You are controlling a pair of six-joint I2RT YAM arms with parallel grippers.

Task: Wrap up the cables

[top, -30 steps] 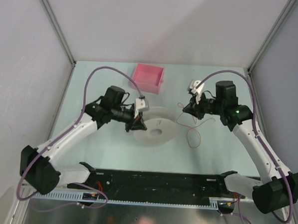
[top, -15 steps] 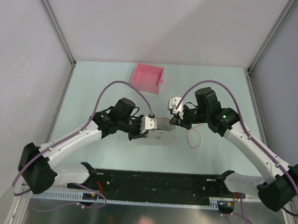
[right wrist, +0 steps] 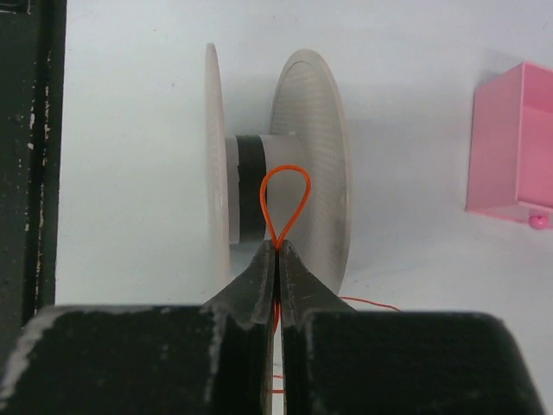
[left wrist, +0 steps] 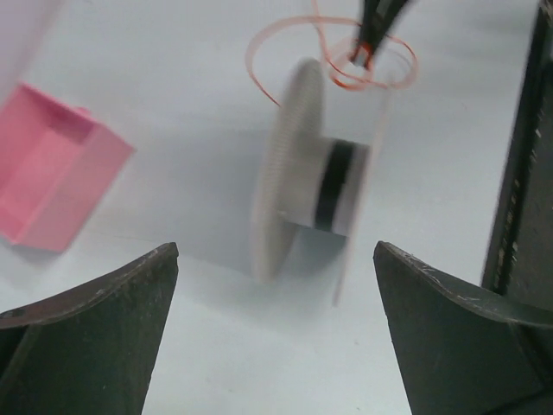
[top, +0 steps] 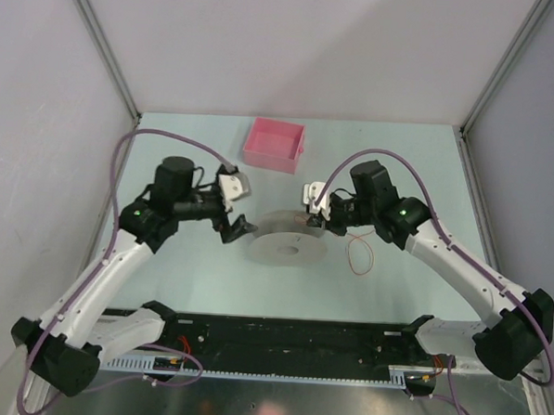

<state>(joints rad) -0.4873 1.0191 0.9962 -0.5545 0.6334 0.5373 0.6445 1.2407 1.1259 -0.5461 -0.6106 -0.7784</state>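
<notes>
Pinching the hair-thin reddish-orange wire [right wrist: 286, 167] at the neck of a tiny loop by the white plastic spool [right wrist: 313, 156] hub, the right gripper [right wrist: 276, 251] has its jaws clamped tight while the left gripper [left wrist: 273, 285] has jaws gaping empty, and that stuff looks floppy and weightless, so I'd grab close to the end.

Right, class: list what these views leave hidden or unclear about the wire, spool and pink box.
Right wrist view: the tail of the wire is hidden behind the right pincer; the pink box is cut by the frame edge.
Top view: the wire is too thin to trace to the spool.
Left wrist view: blur hides any windings on the spool's core.
</notes>
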